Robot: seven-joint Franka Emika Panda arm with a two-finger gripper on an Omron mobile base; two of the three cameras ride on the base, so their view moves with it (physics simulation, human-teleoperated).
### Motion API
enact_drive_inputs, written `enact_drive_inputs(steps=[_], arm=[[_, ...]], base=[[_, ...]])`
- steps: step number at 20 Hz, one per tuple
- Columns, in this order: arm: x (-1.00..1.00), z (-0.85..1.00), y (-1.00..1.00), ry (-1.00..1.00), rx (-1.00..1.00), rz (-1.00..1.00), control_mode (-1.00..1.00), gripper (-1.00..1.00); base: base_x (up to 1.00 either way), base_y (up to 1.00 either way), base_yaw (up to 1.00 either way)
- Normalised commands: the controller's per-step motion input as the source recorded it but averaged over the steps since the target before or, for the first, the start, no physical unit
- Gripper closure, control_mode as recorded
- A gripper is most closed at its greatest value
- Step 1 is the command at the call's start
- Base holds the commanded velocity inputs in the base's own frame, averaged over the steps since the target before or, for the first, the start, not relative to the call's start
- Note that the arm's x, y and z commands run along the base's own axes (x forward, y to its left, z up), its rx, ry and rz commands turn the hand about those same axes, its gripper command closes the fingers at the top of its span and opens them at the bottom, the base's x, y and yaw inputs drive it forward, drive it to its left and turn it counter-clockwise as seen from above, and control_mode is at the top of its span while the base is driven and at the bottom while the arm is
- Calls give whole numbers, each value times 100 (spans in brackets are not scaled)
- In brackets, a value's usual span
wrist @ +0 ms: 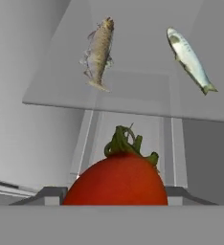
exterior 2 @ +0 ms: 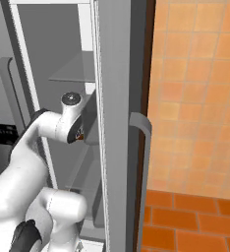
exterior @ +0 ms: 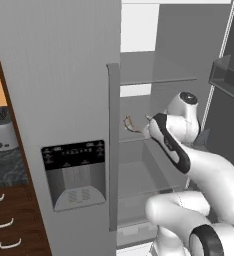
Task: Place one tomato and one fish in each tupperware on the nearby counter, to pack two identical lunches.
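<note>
No writing can be read; the marks on the dispenser panel point(exterior: 74, 152) set in the closed fridge door point(exterior: 59, 75) are being rendered too small to make out. The arm point(exterior: 189, 150) is being reached into the open fridge. In the hand view a red tomato point(wrist: 116, 179) with a green stem is being shown right at the bottom edge, close in front of the pincer, whose tips are being hidden, so whether the tomato is being clamped cannot be told. Beyond it, on a glass shelf point(wrist: 133, 91), two fish are being shown lying well apart: a brownish fish point(wrist: 99, 50) and a silvery fish point(wrist: 190, 60).
</note>
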Motion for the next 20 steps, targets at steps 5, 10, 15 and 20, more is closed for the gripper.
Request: enact_drive_inputs(steps=[5, 10, 15, 20], arm=[[-100, 59, 2, 0, -3, -1, -100, 100], [-96, 26, 8, 0, -1, 0, -100, 100], [-39, 12, 5, 0, 0, 0, 100, 100], [0, 0, 0, 0, 0, 0, 100, 100]], base=[[0, 0, 0], [0, 0, 0], [-60, 23, 0], [-100, 94, 0]])
